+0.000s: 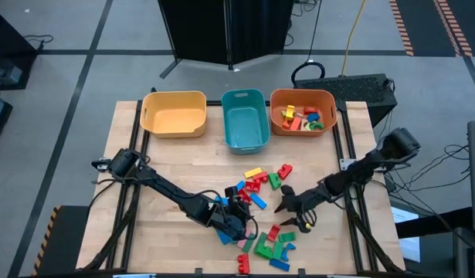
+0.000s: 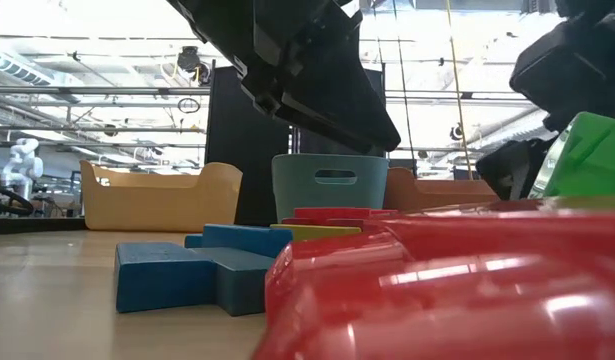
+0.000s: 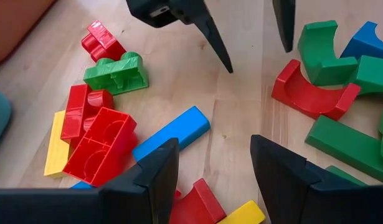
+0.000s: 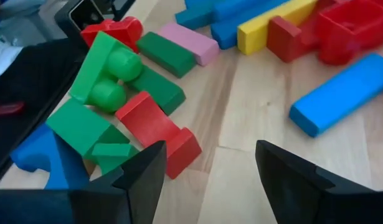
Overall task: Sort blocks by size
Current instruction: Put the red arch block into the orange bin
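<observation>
Loose blocks in red, green, blue and yellow lie in a pile at the table's middle (image 1: 256, 184), and another pile lies near the front edge (image 1: 269, 245). My left gripper (image 1: 239, 222) (image 3: 213, 155) hangs open over some of the blocks, just short of a blue bar (image 3: 172, 134). My right gripper (image 1: 293, 215) (image 4: 210, 162) faces it, open and low over the table. A red arch block (image 4: 157, 134) lies flat just beyond one of its fingers. In the left wrist view the right gripper (image 3: 258, 59) shows opposite, its fingers spread.
Three bins stand in a row along the far edge: yellow (image 1: 174, 123), teal (image 1: 245, 135) and orange (image 1: 277, 116); the orange one has several small blocks in it. Bare wood lies at the table's left half. A red block (image 2: 457, 290) sits close in the low view.
</observation>
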Controlling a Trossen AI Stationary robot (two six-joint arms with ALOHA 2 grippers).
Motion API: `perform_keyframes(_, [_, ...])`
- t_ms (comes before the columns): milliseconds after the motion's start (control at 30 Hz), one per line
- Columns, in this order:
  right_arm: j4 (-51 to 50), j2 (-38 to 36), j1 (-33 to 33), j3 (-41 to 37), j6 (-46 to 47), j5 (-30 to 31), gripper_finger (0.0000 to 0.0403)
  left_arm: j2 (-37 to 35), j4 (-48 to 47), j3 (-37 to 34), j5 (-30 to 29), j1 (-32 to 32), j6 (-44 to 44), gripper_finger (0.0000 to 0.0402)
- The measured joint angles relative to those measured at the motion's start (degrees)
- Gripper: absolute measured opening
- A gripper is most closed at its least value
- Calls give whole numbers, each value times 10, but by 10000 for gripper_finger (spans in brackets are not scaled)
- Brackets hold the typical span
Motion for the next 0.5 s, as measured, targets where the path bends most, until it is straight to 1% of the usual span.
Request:
perform_keyframes(133, [8,12,0,5,-27,-3,233,0,0,0,0,0,0,192])
perform_keyframes(233, [0,20,0,23,-27,-4,233,0,0,0,-3,1,0,192])
perform_keyframes(367, [-32,34,6,60,-14,-13,233,0,1,0,-3,2,0,192])
perform_keyframes(500, [-81,61,22,103,-15,-9,233,0,2,0,-3,2,0,192])
